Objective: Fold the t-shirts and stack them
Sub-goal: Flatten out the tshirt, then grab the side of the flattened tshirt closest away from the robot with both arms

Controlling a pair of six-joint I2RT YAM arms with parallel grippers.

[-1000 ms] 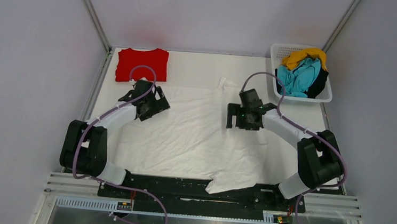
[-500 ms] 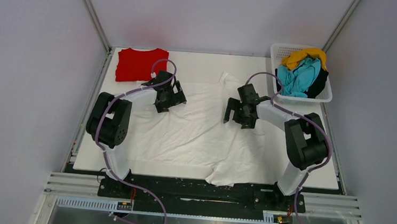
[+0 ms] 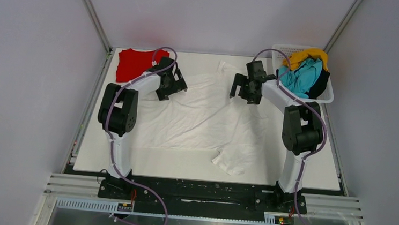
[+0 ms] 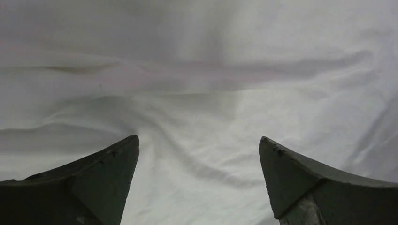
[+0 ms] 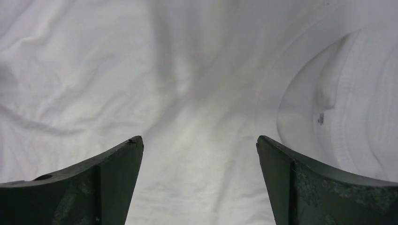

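Note:
A white t-shirt (image 3: 202,118) lies spread and wrinkled over the middle of the table. My left gripper (image 3: 171,84) stands open at its far left part. In the left wrist view the left gripper (image 4: 199,140) has only white cloth (image 4: 197,93) below its spread fingers (image 4: 108,183). My right gripper (image 3: 246,88) stands open at the shirt's far right part. In the right wrist view the right gripper (image 5: 198,139) hovers over white cloth, with the ribbed collar (image 5: 347,126) just to the right. A red t-shirt (image 3: 136,63) lies folded at the far left corner.
A white lattice basket (image 3: 280,46) at the far right corner holds yellow (image 3: 304,57), teal (image 3: 299,77) and black (image 3: 322,82) t-shirts. It sits close to the right arm. The bare white table (image 3: 311,164) shows to the right of the shirt and along its near edge.
Both arms have stretched toward the far side of the table. The white t-shirt has slid the same way, its near sleeve leaving the table's front edge. Both grippers stayed open.

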